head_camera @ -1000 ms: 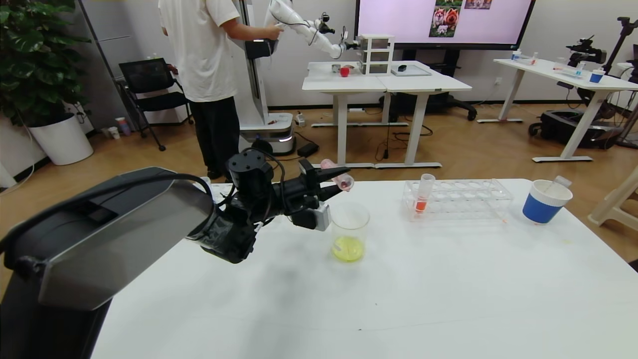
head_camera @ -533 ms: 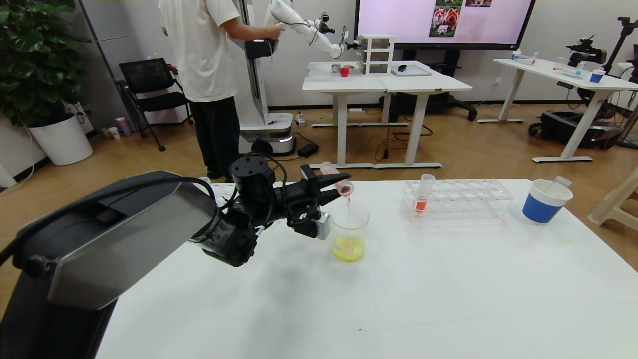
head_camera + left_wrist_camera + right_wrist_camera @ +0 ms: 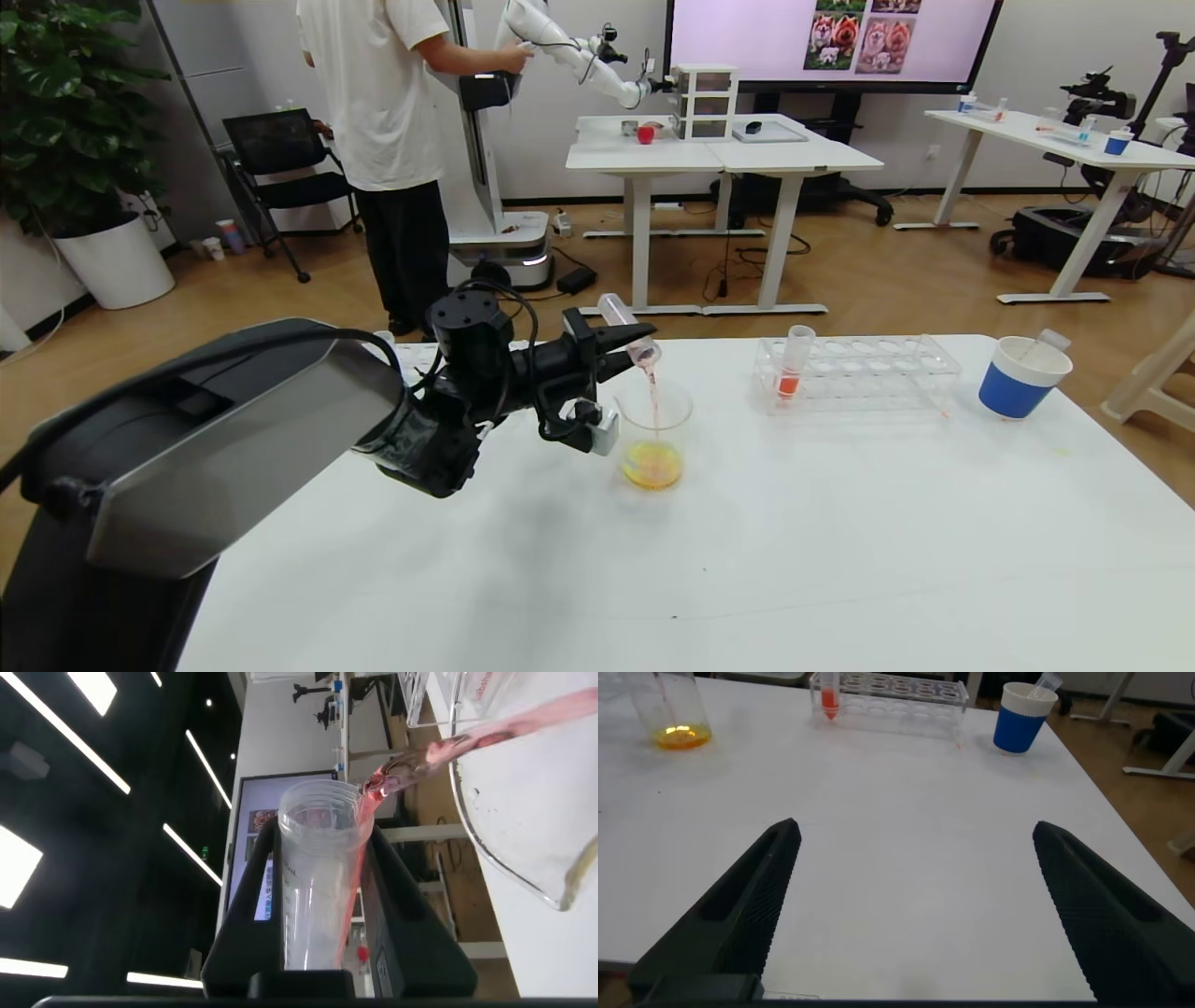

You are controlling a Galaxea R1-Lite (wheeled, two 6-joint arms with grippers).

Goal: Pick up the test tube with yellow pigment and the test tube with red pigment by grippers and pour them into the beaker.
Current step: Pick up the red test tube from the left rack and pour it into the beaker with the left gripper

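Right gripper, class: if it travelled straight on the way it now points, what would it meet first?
The right gripper, open, points over bare table toward the test tube rack at the far edge. Nothing lies between, so probably the rack first, though depth is uncertain.

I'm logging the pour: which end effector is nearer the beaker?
Left. The left end effector holds a tilted tube just above the beaker, pouring red liquid in. The right end effector hangs open over bare table, well away from it.
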